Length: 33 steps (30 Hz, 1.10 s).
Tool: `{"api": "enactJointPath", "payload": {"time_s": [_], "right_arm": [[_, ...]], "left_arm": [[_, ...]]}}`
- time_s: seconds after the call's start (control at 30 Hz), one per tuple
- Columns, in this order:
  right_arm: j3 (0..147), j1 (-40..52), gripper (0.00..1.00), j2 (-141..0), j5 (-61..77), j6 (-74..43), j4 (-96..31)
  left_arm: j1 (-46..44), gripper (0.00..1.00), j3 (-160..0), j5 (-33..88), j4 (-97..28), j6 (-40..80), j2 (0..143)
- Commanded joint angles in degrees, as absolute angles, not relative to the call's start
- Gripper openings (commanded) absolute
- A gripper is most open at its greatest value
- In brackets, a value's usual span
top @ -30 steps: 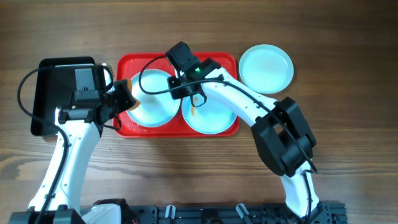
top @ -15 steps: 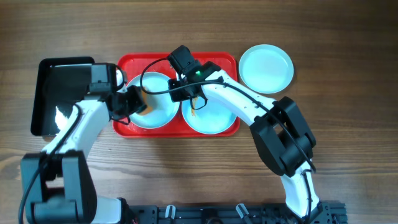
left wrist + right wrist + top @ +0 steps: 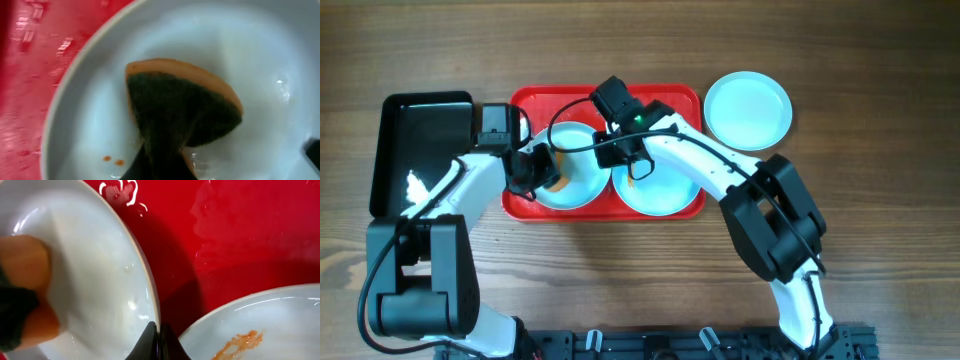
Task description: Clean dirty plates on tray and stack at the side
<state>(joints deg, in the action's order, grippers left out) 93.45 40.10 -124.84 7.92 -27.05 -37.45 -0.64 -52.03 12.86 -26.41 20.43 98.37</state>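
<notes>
Tray (image 3: 672,96) holds two plates; third plate (image 3: 748,110) sits aside, right. Left claw (image 3: 548,170), clamped on sponge (image 3: 185,107), has swung onto left plate (image 3: 584,182): scrubbing underway. Right claw (image 3: 157,330) pinches its rim. Right plate (image 3: 665,192) keeps smear (image 3: 242,341).

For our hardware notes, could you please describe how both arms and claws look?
Both arms have rounded white link shells joined by black joint housings. The left arm has a boxy black lower segment; the right arm has a bulky black elbow block. A black cable loops beside the right wrist, where a green light glows. The right claw is dark, tapering to narrow tips.
</notes>
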Motion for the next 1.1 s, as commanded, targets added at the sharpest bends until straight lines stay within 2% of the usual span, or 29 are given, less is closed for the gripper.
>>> {"api": "enactJointPath", "payload": {"time_s": [0.0,0.27,0.63,0.8,1.07], "right_arm": [[93.1,40.2,0.04,-125.7,9.0,-27.2,-37.5],[93.1,40.2,0.04,-126.6,9.0,-27.2,-37.5],[93.1,40.2,0.04,-127.1,9.0,-27.2,-37.5],[93.1,40.2,0.04,-127.1,9.0,-27.2,-37.3],[93.1,40.2,0.04,-127.1,9.0,-27.1,-36.9]], "left_arm": [[-0.6,0.04,-51.7,-2.1,-28.5,19.6,100.1],[-0.6,0.04,-51.8,-5.1,-26.9,19.7,96.4],[-0.6,0.04,-51.8,-9.7,-22.7,19.8,81.8],[-0.6,0.04,-51.7,-2.3,-24.3,19.8,79.5],[-0.6,0.04,-51.7,10.0,-27.6,19.8,85.6]]}}
